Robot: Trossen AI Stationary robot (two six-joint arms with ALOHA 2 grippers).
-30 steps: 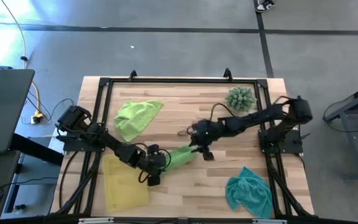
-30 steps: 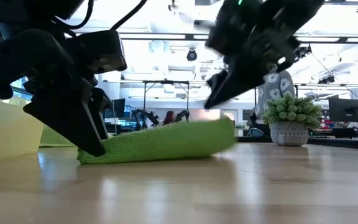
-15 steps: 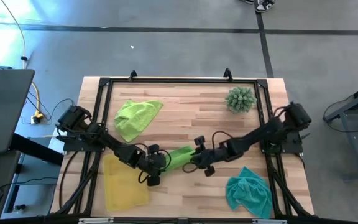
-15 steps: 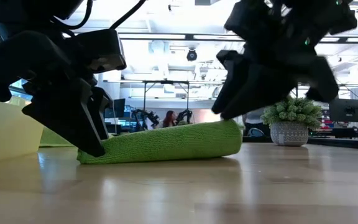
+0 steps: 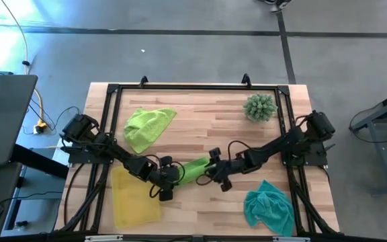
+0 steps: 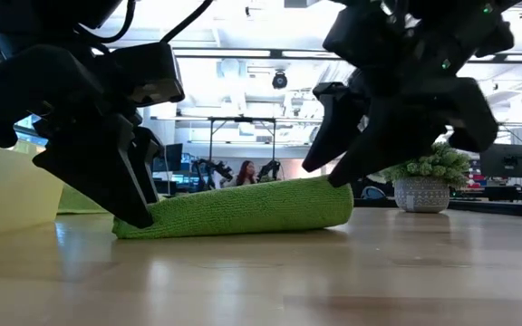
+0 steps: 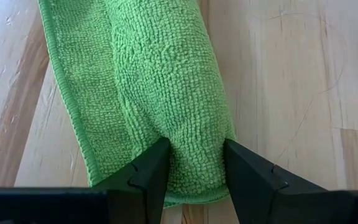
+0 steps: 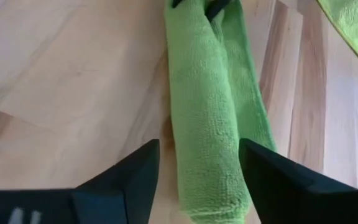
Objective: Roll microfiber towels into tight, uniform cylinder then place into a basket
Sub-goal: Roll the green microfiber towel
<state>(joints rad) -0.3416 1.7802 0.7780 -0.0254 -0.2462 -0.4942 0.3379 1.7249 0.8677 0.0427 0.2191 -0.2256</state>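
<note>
A rolled green towel [image 5: 192, 169] is laid on the table [image 5: 200, 114] near the middle, just beside the yellow basket [image 5: 134, 199]. One end is pinched by the left gripper [image 7: 194, 163]. The other end is straddled by the right gripper [image 8: 199, 163], its fingers spread wide without clamping.

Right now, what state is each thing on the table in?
Rolled lime towel: a cylinder lying on the table.
Left end effector: shut on one end of the roll.
Right end effector: open, straddling the other end.
Second lime towel: crumpled, unrolled.
Teal towel: crumpled, unrolled.
Basket: holds no towel.
</note>
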